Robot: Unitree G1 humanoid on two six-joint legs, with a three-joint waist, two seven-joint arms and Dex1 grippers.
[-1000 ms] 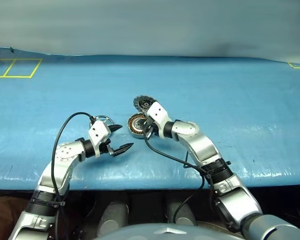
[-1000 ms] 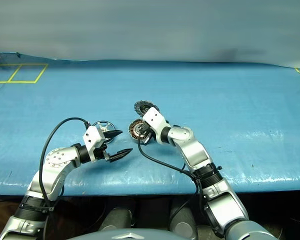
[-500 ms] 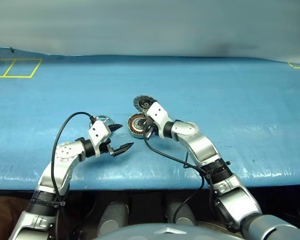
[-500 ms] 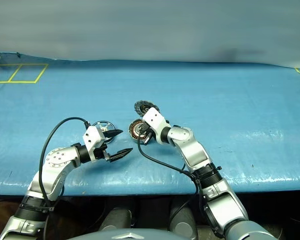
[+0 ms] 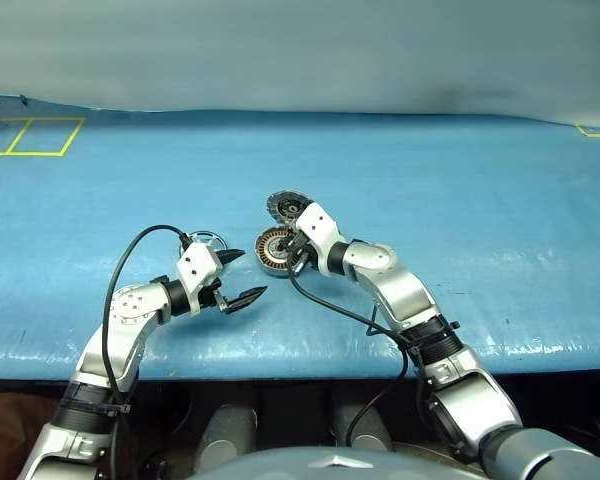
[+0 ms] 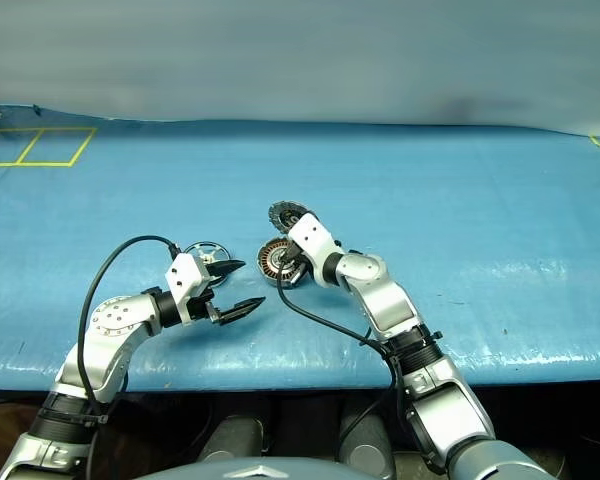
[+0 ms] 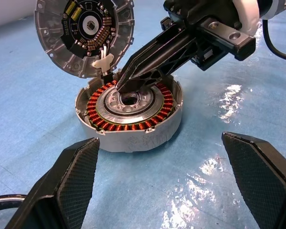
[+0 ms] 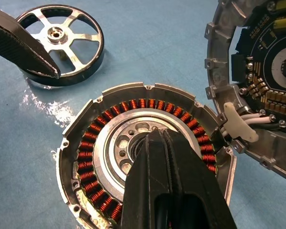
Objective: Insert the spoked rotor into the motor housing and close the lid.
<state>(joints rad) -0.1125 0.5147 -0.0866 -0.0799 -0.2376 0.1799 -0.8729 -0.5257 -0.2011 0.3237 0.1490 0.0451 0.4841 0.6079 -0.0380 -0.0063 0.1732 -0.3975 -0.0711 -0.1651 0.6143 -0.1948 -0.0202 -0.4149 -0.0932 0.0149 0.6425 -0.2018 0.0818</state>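
Blue mat (image 5: 460, 220) across the whole bench, parts grouped near its middle.

Right claw (image 7: 121, 85): pinched shut on nothing, tips down at the centre hole of the housing (image 8: 143, 143), touching or just above the hub — cannot tell which. Looks like steadying or probing the casing.

Left claw (image 5: 242, 275): spread wide, empty, hanging just beside the housing on the robot's left, aimed toward it.

Housing flat on the mat, copper windings facing up, cavity unfilled. Lid (image 7: 86, 33) tipped up and open behind it, joined at the rim by a white clip and wires, circuit face showing.

Wheel (image 8: 61, 44) flat on the mat, just beside the housing, close behind the left claw; untouched.

Step in hand, judged: insertion not yet begun.

Next move, judged: right tips clear of the hub; left claw back to the wheel, pinch on the rim, lift level, hub centred over the hole, lower straight. Lid after that.
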